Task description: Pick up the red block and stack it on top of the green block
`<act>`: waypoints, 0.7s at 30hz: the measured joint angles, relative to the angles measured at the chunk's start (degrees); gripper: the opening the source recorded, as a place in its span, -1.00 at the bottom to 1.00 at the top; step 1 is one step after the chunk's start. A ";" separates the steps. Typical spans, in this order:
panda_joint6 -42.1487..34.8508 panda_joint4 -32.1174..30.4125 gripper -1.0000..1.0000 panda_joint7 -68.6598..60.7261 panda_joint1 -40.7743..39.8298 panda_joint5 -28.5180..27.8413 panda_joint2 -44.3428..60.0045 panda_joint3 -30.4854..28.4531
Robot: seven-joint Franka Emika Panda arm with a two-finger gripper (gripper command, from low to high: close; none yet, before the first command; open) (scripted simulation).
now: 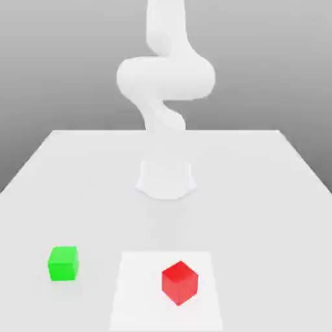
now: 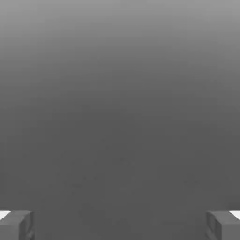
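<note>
Exterior view is showing the red block [image 1: 179, 283] sitting nearest the camera on a paler square patch [image 1: 136, 292] of the white counter [image 1: 259, 194], turned corner-forward, with the green block [image 1: 63, 262] sitting well apart toward that view's left. Farther back, the white arm [image 1: 165, 78] is rising from its base [image 1: 165, 178]. Hand view is showing the gripper [image 2: 120, 225] released, fingertips [image 2: 18, 225] spreading wide over plain grey

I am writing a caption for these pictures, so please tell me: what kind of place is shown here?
Most likely a simulated robot tabletop workspace, not a real room. A plain white table holds only a red block and a green block, a smooth white robot arm stands on it, and the backdrop is an empty grey gradient.
</note>
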 joint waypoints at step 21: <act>22.64 -18.50 0.00 -32.56 10.19 1.90 43.74 -6.35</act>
